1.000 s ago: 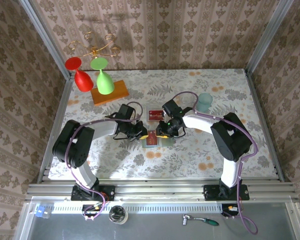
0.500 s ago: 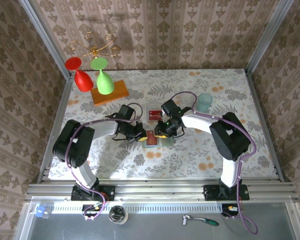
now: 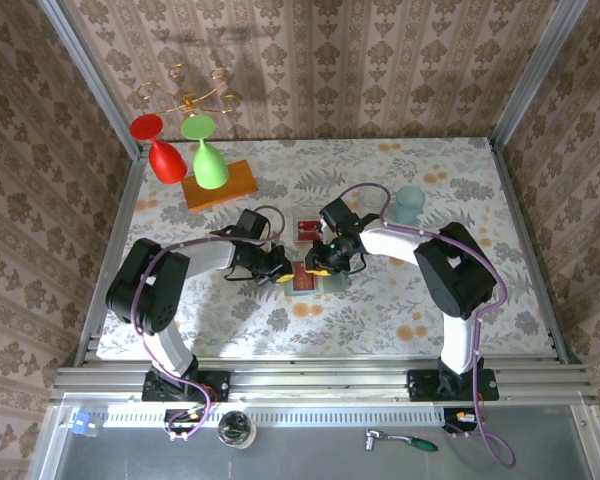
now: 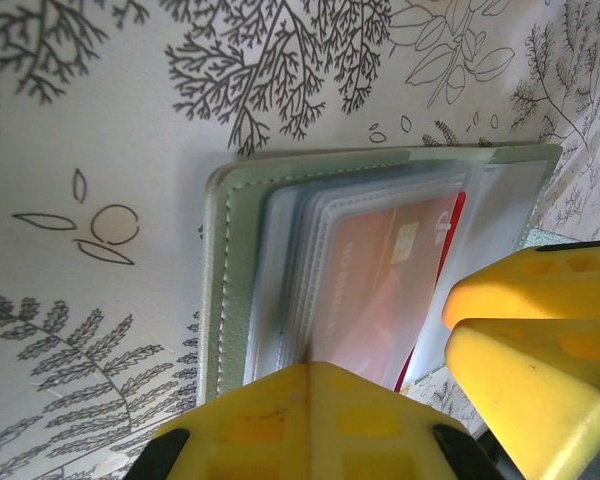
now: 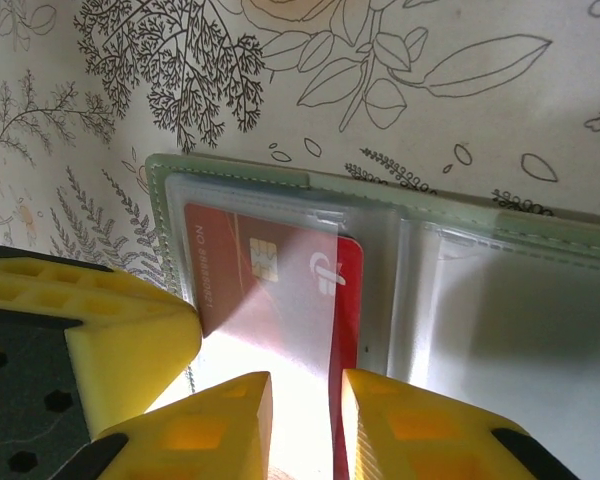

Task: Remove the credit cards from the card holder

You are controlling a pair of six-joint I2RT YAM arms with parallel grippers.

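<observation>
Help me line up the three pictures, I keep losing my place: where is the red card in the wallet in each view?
Top view: red card near the picture's middle, inside the open wallet.
Left wrist view: card right of centre, under clear sleeves.
Right wrist view: card left of centre.
Shared landmark: the wallet's pale green stitched edge.
</observation>
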